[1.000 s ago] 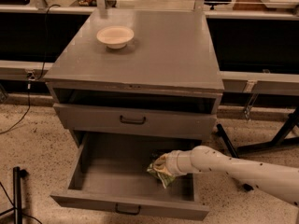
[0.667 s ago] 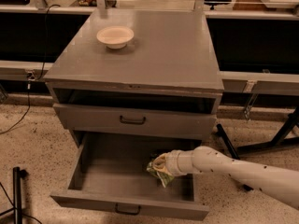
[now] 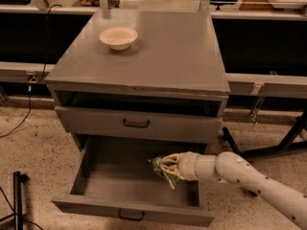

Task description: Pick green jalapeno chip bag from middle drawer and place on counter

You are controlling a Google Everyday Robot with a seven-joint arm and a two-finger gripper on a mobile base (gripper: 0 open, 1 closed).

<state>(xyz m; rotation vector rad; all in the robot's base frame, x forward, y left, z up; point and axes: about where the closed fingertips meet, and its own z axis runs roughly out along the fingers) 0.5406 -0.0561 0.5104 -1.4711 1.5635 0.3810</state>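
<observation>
The middle drawer (image 3: 115, 188) is pulled open at the bottom of the grey cabinet. The green jalapeno chip bag (image 3: 157, 166) sits inside it, right of centre, crumpled. My gripper (image 3: 166, 169) reaches in from the right, its cream fingers closed around the bag and covering most of it. The bag looks held just above the drawer floor. The counter (image 3: 168, 51) is the flat grey top of the cabinet.
A cream bowl (image 3: 118, 37) stands on the counter's back left. A closed grey drawer (image 3: 136, 123) sits above the open one, with an open slot over it. A black stand leg (image 3: 17, 195) is at the lower left, and dark frame legs at the right.
The gripper with the bag has shifted slightly up inside the drawer. Nothing else has moved.
</observation>
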